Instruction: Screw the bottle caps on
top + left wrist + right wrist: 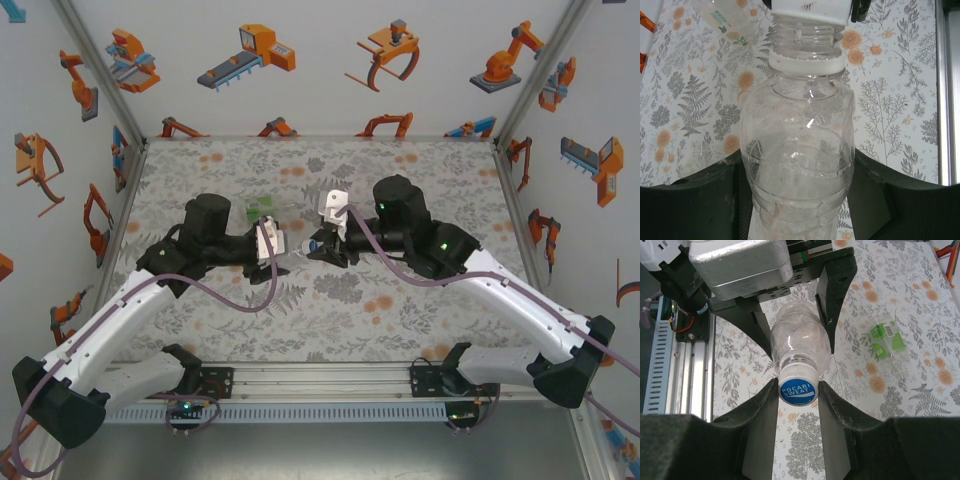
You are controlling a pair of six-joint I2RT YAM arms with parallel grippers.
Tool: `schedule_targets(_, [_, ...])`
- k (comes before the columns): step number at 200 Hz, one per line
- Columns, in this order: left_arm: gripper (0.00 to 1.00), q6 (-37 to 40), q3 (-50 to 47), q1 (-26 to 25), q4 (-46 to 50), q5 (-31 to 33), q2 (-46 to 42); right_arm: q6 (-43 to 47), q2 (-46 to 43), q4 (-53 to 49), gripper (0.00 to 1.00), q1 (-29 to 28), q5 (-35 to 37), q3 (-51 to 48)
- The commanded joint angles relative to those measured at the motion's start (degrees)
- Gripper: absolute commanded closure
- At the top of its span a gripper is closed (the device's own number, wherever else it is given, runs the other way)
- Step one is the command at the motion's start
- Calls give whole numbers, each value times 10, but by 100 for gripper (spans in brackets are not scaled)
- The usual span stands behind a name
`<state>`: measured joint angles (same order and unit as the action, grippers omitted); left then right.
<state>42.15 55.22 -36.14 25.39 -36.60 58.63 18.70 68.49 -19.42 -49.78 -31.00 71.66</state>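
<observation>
At centre, right jaws tight on blue cap [798, 391], left jaws tight on bottle [800, 340] (print legible from right wrist)

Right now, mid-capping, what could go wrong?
1. Bare threads show below the cap; it isn't seated and could cross-thread.
2. The clear bottle may spin or buckle in the left gripper as the right gripper twists.

One clear bottle [800, 340] horizontal, blue cap [798, 390] on its mouth, green-labelled bottle [885, 337] lying on its side nearby
</observation>
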Motion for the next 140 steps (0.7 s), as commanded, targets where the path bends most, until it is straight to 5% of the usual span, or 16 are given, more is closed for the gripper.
schedule_targets(1, [100,16,21,-7,15,-26,-4,11,5,4,86,-5,-2,23])
schedule_targets(140, [100,18,23,-12,19,-28,-7,49,23,-57,91,-10,-9,56])
